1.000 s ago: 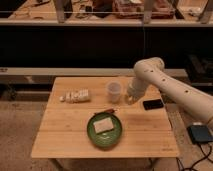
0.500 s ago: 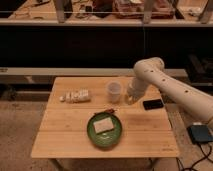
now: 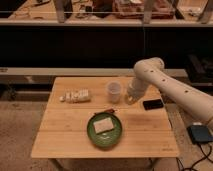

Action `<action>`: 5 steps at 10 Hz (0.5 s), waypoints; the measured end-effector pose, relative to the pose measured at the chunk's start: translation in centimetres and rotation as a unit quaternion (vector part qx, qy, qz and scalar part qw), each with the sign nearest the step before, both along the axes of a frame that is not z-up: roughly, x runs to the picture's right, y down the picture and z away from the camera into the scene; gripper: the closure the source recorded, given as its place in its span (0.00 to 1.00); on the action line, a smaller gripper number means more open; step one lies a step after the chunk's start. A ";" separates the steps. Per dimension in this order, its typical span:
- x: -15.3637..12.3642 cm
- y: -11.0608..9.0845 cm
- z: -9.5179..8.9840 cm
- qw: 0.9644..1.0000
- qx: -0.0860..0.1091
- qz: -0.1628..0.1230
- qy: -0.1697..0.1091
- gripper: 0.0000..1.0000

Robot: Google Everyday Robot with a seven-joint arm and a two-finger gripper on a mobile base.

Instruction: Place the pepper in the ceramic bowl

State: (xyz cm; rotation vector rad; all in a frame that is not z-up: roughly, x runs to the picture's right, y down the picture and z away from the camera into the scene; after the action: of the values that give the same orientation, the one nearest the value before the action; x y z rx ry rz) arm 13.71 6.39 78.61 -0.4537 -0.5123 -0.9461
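Table, bowl, pepper, cup (pincer beside), phone

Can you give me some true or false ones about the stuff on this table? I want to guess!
1. The pepper is inside the ceramic bowl. False: it lies on the table, by the bowl's far rim.
2. A pale square slab lies in the ceramic bowl. True.
3. The plastic cup has tipped over. False: it stands upright; it is the white bottle that lies on its side.
4. The end effector is well above the table, between the plastic cup and the black phone. True.
5. The end effector is above the pepper. False: it is off to one side, nearer the cup.
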 end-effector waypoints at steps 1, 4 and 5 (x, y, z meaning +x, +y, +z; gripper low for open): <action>0.0 0.0 0.0 1.000 0.000 0.000 0.000 0.96; 0.1 -0.1 0.0 1.000 0.000 -0.001 0.001 0.96; 0.0 0.0 -0.1 1.000 -0.002 -0.001 0.004 0.99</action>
State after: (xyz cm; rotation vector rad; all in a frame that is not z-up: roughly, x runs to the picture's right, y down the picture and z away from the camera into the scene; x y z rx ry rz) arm 13.75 6.36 78.47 -0.4619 -0.5075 -0.9454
